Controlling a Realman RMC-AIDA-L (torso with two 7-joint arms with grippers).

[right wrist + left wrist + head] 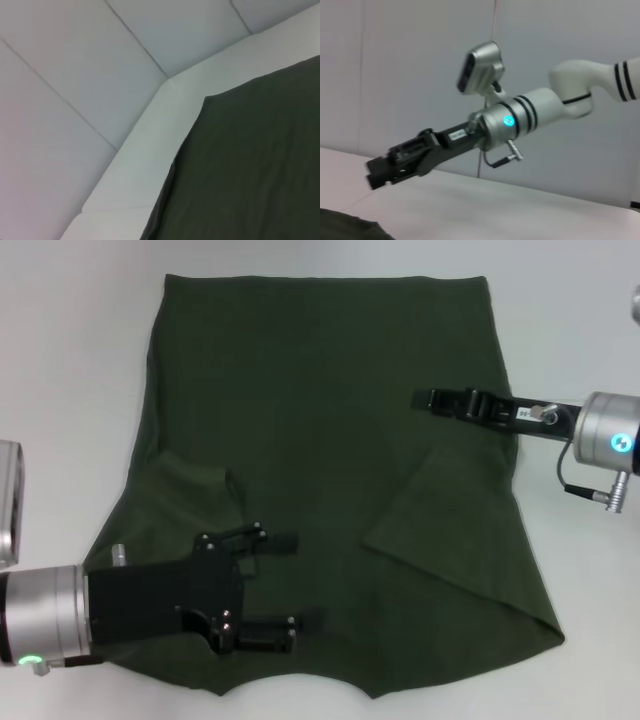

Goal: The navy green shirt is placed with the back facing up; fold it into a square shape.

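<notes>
One navy green shirt point(320, 440) lies spread flat on the white table point(60, 360), with both sleeves folded inward over its body. Directly beneath the left gripper point(295, 580) is the shirt's near left part, beside the folded sleeve; its two black fingers point(285, 540) stand apart with nothing between them. Under the right gripper point(425, 400) is the shirt's right side, just beyond the other folded sleeve, and whether its fingers are parted or closed cannot be told.
</notes>
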